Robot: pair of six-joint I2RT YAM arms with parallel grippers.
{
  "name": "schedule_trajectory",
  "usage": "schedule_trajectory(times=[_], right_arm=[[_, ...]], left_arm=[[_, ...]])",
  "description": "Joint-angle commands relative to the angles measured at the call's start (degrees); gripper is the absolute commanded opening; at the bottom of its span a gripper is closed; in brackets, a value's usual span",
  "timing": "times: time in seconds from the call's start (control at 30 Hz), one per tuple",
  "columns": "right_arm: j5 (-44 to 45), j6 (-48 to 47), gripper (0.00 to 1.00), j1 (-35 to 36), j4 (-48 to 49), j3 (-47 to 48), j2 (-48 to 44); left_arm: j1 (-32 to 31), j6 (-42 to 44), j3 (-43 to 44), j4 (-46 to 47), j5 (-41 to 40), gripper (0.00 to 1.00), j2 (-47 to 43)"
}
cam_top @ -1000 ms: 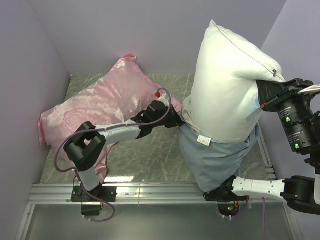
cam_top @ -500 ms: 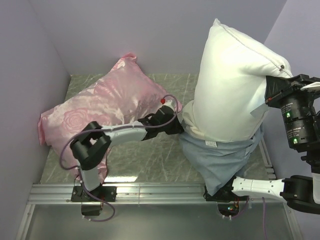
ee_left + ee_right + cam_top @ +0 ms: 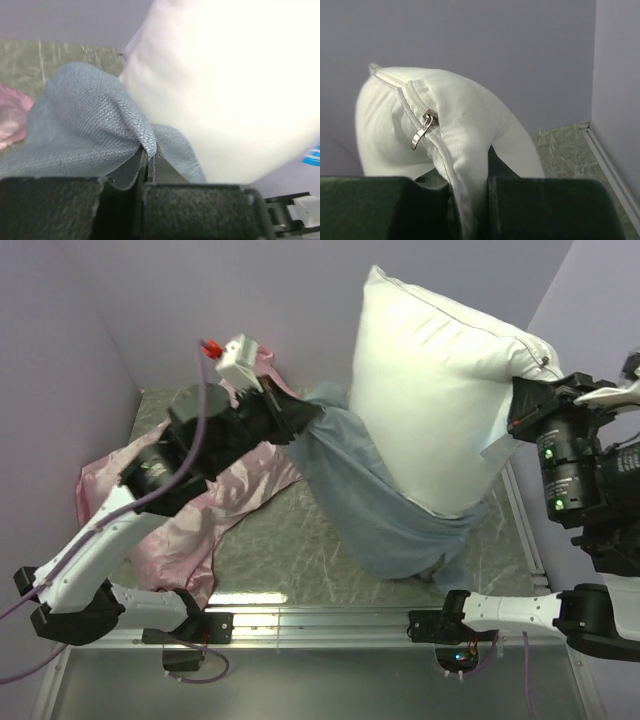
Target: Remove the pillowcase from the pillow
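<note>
While your right gripper [image 3: 522, 412] is clamped on the zipped seam corner of the pillow [image 3: 440, 390] and holds it up on end, your left gripper [image 3: 308, 420] is pinched shut on a fold of the pillowcase [image 3: 375, 505], just left of the pillow. The pillow's long axis stands roughly upright, and the case covers only its lower end, bunched beneath it and trailing out leftward to that pinch. I judge the coming pull should run up along the pillow, toward its top end, with your left arm the one placed for it. The case is limp, coarse-woven grey-blue cloth that drapes in folds. The pillow is plump, smooth and white, with a small metal zip pull [image 3: 422, 131] by the right-hand grip.
</note>
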Motion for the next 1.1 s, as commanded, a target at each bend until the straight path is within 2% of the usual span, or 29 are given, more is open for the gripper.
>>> schedule_trajectory(times=[0.0,0.13,0.2,0.23,0.4,0.47,0.5,0.53,0.57,0.6,0.63,0.7,0.83,0.9,0.97,1.0,1.07], right_arm=[[-0.2,1.3,0.00,-0.1,5.2,3.3,2.9],[1.1,2.5,0.00,-0.1,2.0,5.5,6.5],[1.3,4.9,0.00,-0.1,-0.2,6.8,8.6],[1.6,6.0,0.00,-0.1,-2.5,6.9,9.1],[6.2,16.7,0.00,0.6,-10.5,2.9,8.6],[7.4,20.0,0.00,2.6,-12.7,-0.4,7.0],[9.3,22.0,0.00,3.4,-12.6,-4.2,5.2],[9.4,23.0,0.00,4.2,-12.4,-5.9,4.4],[9.3,23.8,0.00,4.3,-12.4,-7.3,3.8],[9.3,25.0,0.00,4.3,-12.1,-9.8,2.8],[9.4,25.2,0.00,4.3,-11.4,-10.9,2.6],[9.8,24.2,0.00,4.3,-10.0,-12.8,2.6],[9.9,21.4,0.00,4.0,-7.3,-11.8,5.3],[8.6,20.2,0.00,1.5,-7.7,-8.9,8.2],[3.3,21.3,0.00,-2.2,-10.0,-6.1,10.4],[1.0,21.7,0.00,-6.4,-10.5,-5.5,12.2],[-4.0,22.8,0.00,-9.4,-12.2,-2.6,14.3]], left_arm=[[0.3,5.3,15.7,-9.7,-3.8,0.01,1.6],[0.8,7.4,29.2,-14.7,-1.1,0.01,9.6],[2.3,7.4,33.5,-16.6,1.7,0.01,15.8],[3.1,7.0,32.9,-16.0,3.5,0.00,17.3],[4.6,7.3,17.4,-7.4,15.3,0.06,21.7],[3.4,8.5,14.2,-4.6,17.4,0.09,23.2],[2.7,8.6,9.6,-2.9,17.2,0.14,22.8],[2.0,8.3,7.1,-1.4,17.1,0.28,22.3],[1.5,8.2,4.8,0.7,17.0,0.37,20.4],[0.7,8.0,0.8,3.6,16.3,0.48,19.0],[0.3,7.6,-0.8,4.8,13.8,0.65,17.4],[-0.6,8.1,-4.0,6.9,11.5,0.76,12.4],[-4.1,9.8,-7.3,7.8,1.3,0.82,1.9],[-7.5,11.4,-7.4,5.7,-3.2,0.83,-0.4],[-11.8,12.0,-7.8,2.5,-11.4,0.83,-3.3],[-13.0,12.2,-9.3,2.0,-13.4,0.84,-4.4],[-15.1,12.0,-10.7,0.6,-15.9,0.84,-6.7]])
